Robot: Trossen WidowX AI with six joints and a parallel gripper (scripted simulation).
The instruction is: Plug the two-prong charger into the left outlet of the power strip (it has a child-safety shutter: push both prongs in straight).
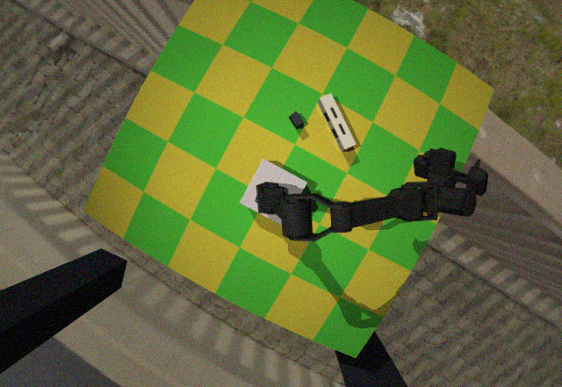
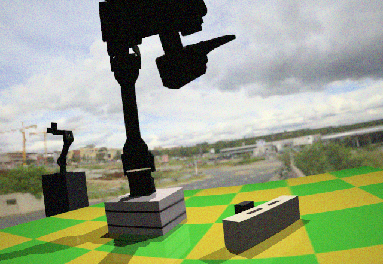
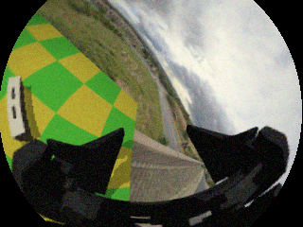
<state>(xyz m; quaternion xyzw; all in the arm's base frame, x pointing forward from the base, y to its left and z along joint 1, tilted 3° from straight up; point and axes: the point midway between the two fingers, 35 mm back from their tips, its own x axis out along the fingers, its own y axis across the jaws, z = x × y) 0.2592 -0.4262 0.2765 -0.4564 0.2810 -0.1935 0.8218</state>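
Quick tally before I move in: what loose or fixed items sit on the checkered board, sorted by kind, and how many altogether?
Small black two-prong charger: 1
Long pale grey power strip with dark slots: 1
Grey block pedestal under the arm: 1
Total: 3

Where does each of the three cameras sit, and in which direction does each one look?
Top: high above, looking down on the checkered table, charger, power strip; whole arm and open gripper show.
Exterior: low near the table edge, looking across and up; base, arm and gripper against the sky.
Wrist: on the gripper, looking past both spread fingers at table edge, ground and sky; the strip shows at left.
All three share the power strip and gripper.
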